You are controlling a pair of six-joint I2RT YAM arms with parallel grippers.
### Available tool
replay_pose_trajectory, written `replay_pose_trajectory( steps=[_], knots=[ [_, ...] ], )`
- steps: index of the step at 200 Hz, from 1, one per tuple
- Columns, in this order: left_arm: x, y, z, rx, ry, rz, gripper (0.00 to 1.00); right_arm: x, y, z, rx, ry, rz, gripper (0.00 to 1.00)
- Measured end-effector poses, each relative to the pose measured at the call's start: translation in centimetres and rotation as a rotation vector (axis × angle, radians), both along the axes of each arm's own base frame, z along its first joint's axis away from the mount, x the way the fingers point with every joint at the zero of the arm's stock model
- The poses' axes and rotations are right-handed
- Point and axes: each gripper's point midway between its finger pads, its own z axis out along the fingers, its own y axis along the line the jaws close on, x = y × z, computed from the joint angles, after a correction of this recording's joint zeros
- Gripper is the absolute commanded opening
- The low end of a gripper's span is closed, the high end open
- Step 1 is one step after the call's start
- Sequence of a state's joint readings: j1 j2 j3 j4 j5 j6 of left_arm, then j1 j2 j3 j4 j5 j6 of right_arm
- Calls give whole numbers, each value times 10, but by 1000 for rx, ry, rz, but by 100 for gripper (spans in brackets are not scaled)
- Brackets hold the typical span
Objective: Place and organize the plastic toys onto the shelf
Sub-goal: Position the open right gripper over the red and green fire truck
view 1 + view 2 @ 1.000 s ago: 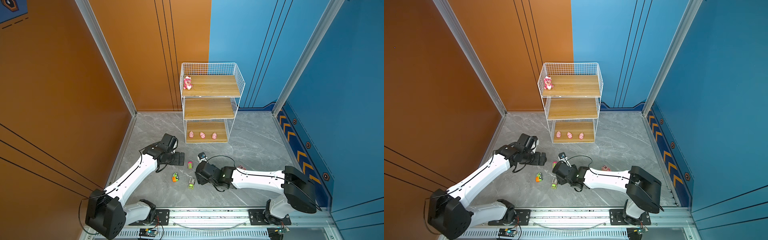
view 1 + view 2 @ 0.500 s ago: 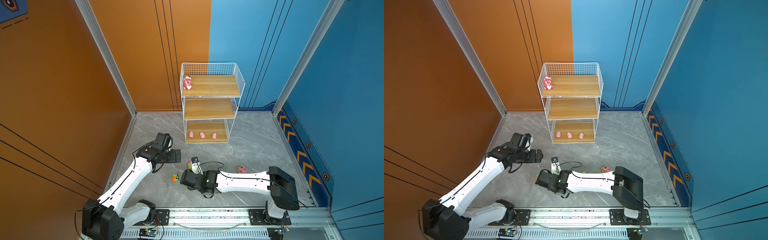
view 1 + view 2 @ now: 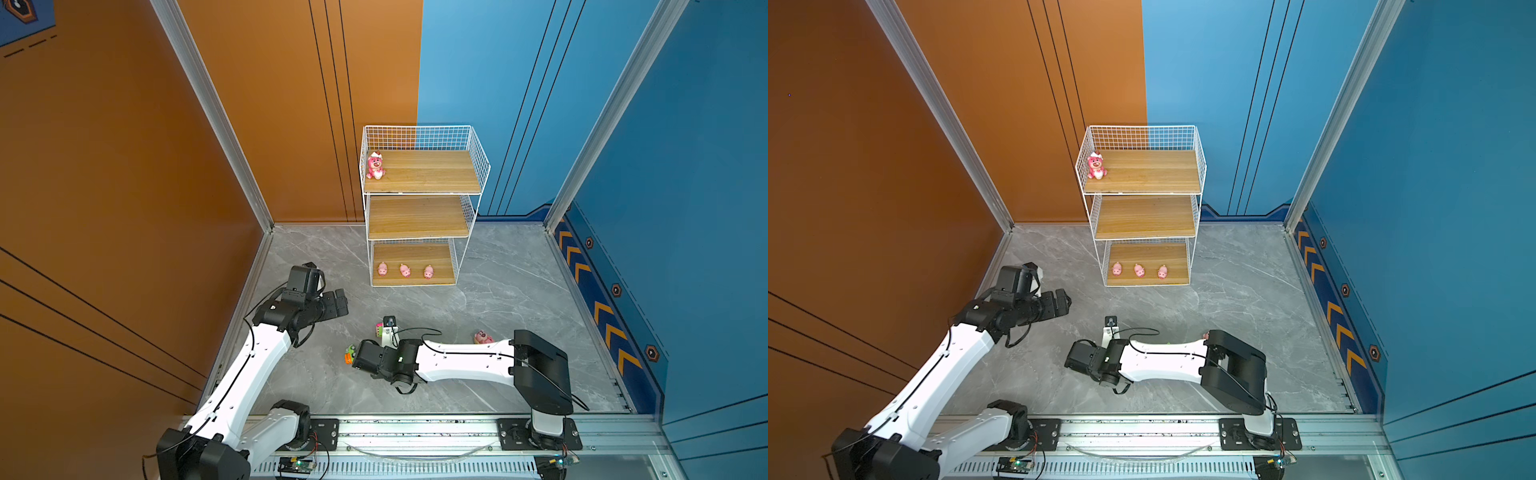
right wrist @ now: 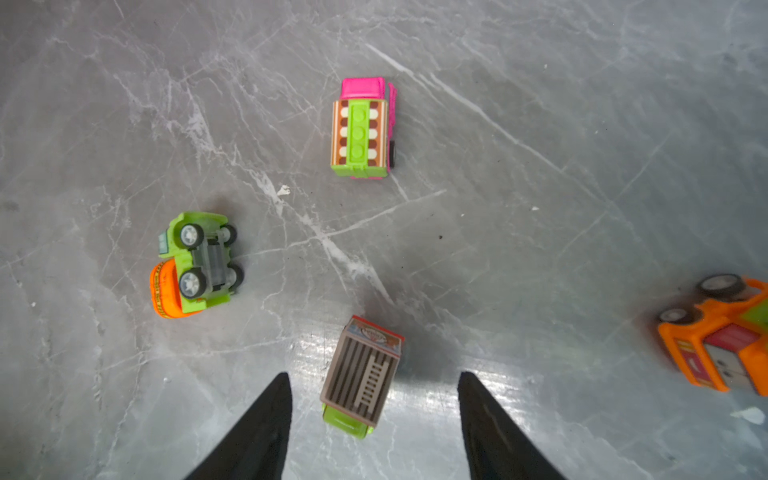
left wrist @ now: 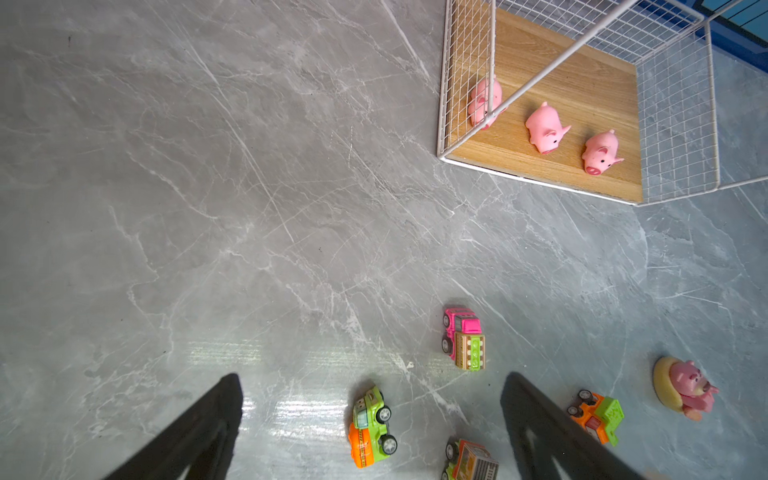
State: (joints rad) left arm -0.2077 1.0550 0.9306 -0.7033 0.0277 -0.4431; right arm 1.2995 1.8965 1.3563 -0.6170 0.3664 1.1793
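In a top view, right gripper [image 3: 358, 360] is found shifted leftward, well apart from three-tier white wire shelf [image 3: 419, 216]. Left wrist: left gripper [image 5: 370, 376] is held wide, empty. Right wrist: jaws are set apart astride grey-roofed green plastic truck [image 4: 360, 376], untouched; pickup is judged next

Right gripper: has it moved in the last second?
Yes. In a top view the right gripper has shifted left, from in front of the shelf to past its left post, now over the grey ladder truck.
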Motion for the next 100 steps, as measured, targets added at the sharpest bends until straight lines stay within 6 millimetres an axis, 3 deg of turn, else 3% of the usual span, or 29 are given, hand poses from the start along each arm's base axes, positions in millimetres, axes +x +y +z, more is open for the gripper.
replay_pose_trajectory(
  steps=[35, 67, 100],
  knots=[
    [1, 3, 0, -5, -1, 13, 98, 8, -5, 4, 25, 20, -87, 62],
    [2, 5, 1, -20, 0, 23, 98, 13, 7, 16, 74, 30, -137, 60],
    [2, 4, 1, -30, 2, 24, 98, 11, 10, 5, 64, 61, -169, 57]
  ],
)
